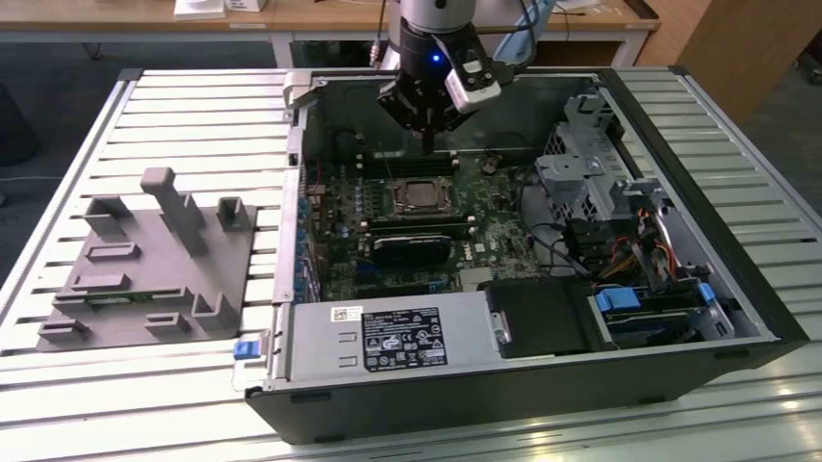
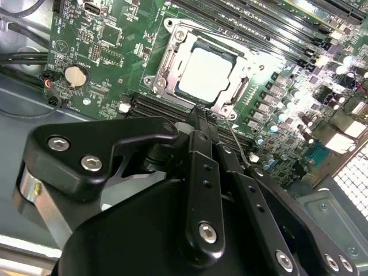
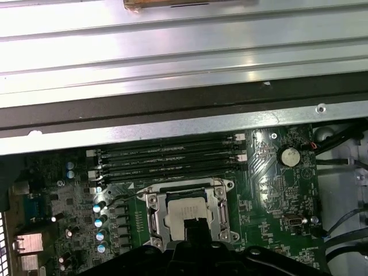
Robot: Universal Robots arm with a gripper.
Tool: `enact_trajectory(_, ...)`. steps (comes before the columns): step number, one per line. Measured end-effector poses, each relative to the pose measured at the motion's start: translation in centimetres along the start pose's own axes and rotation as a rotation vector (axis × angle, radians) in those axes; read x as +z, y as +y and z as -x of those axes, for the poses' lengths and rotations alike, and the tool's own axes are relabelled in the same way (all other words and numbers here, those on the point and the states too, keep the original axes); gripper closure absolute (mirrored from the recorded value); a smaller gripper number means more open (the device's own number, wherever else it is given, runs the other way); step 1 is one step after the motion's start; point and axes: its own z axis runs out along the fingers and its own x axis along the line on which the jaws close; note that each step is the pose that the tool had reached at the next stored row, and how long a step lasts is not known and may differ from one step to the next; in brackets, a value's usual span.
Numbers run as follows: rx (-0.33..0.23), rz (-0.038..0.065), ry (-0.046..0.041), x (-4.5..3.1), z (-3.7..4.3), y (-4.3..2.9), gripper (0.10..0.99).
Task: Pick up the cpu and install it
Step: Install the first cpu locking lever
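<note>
You see the cpu (image 2: 205,71) with a pale, matt metal lid, sitting in a socket frame (image 2: 172,57) of bright, glossy metal on a green motherboard (image 2: 103,52) with a smooth, slightly shiny surface. Your gripper (image 2: 201,123) looks like black matt plastic or coated metal, fastened with shiny steel screws. The table (image 1: 192,106) is ribbed, brushed pale metal, the fixture block (image 1: 141,269) on it is dull grey plastic, and the computer case (image 1: 514,385) is matt black.
</note>
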Motion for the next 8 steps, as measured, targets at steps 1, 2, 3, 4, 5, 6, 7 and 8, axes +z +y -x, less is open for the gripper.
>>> enact_trajectory(1,-0.003,0.0,0.0,0.0,0.0,0.0,0.98)
enact_trajectory(2,-0.006,0.0,0.0001,0.0,0.0,0.0,0.98)
enact_trajectory(3,-0.009,0.0,0.0001,0.0,0.0,0.0,0.98)
enact_trajectory(4,-0.012,0.0,0.0002,0.0,0.0,0.0,0.98)
enact_trajectory(5,-0.015,0.0,0.0002,0.0,0.0,0.0,0.98)
enact_trajectory(6,-0.018,0.0,0.0003,0.01,0.0,0.0,0.98)
enact_trajectory(7,-0.021,0.001,0.0004,0.01,0.0,0.0,0.98)
enact_trajectory(8,-0.024,0.001,0.0004,0.01,0.0,0.0,0.98)
